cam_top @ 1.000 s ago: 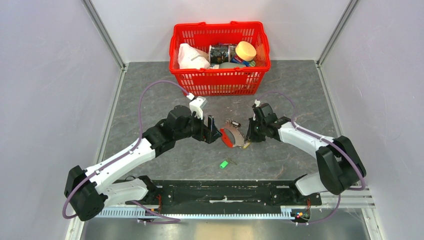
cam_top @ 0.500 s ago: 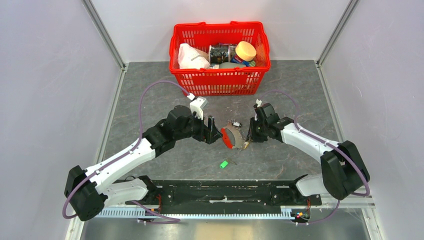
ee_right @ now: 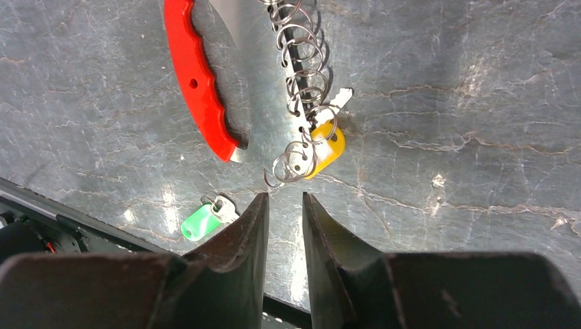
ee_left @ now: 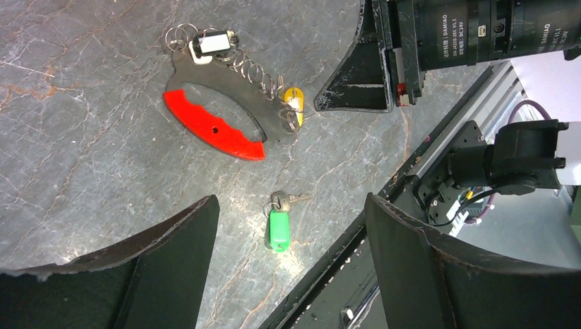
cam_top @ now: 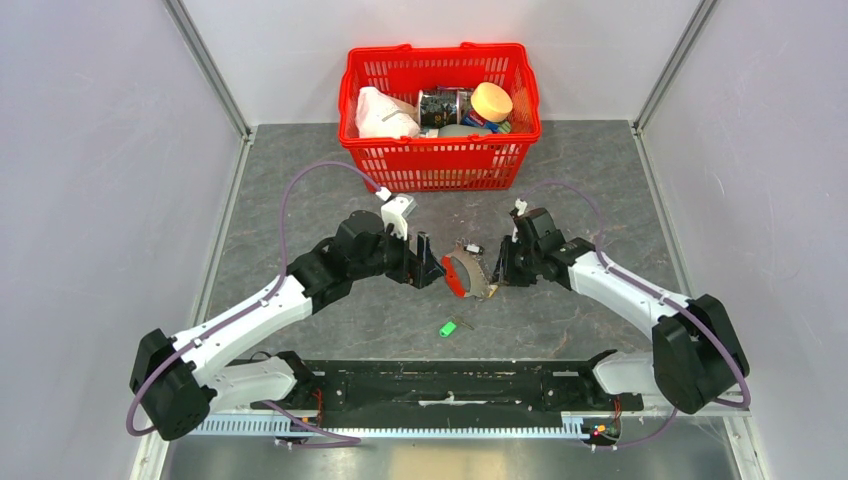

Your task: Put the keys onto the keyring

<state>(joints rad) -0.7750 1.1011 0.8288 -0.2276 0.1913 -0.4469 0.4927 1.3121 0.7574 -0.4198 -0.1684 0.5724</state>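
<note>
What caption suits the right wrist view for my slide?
Right gripper, fingers slightly parted, poised near the red-handled metal keyring; a green-tagged silvery key lies loose nearby.

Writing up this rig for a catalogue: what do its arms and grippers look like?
The left arm and right arm are white shells between bulky black joints, each trailed by a looping purple cable. The left gripper and right gripper have black, tapered fingers with scuffed edges. A small white block tops each wrist; one black motor housing bears white lettering.

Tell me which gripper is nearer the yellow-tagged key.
Right. The right gripper hangs just beside the yellow-tagged key. The left gripper is on the opposite side of the keyring, by its red loop.
</note>
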